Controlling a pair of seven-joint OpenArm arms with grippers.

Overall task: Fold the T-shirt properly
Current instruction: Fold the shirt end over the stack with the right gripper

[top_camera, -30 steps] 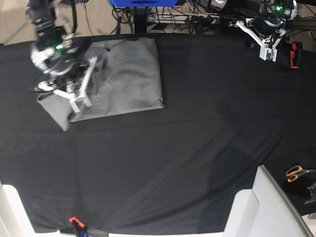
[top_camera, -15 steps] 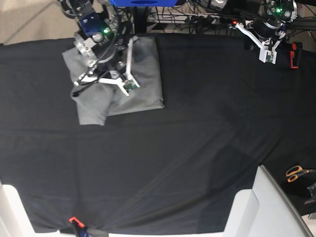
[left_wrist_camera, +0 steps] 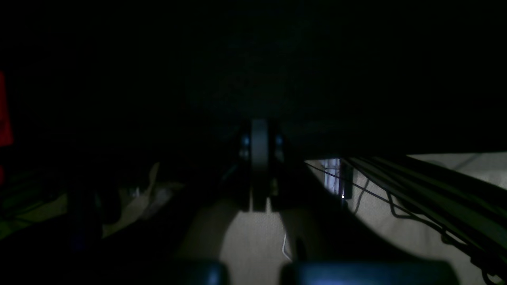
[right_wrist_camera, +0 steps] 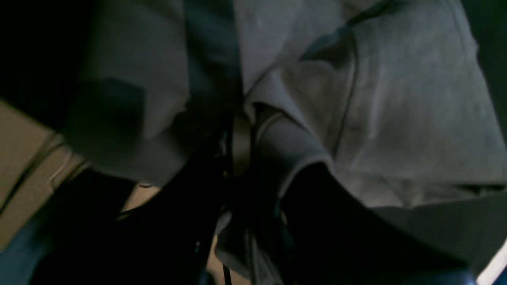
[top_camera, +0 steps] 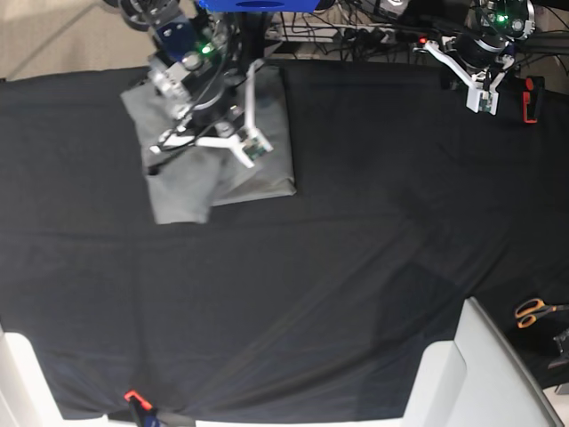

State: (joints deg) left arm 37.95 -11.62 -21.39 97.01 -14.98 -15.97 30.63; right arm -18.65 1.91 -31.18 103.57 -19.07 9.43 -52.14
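Right gripper point(top_camera: 247, 147) pinches soft grey T-shirt point(top_camera: 267, 160).

The plain light grey short-sleeved cotton T-shirt point(top_camera: 267, 151) lies partly folded into a rough rectangle on the large black cloth point(top_camera: 356, 267), near that cloth's far edge and toward its left side in the base view. One grey flap point(top_camera: 182, 191) hangs out past the folded block toward the cloth's near side, slightly skewed. In the right wrist view the fabric point(right_wrist_camera: 396, 118) shows soft wrinkles and a stitched seam, bunched in overlapping layers.
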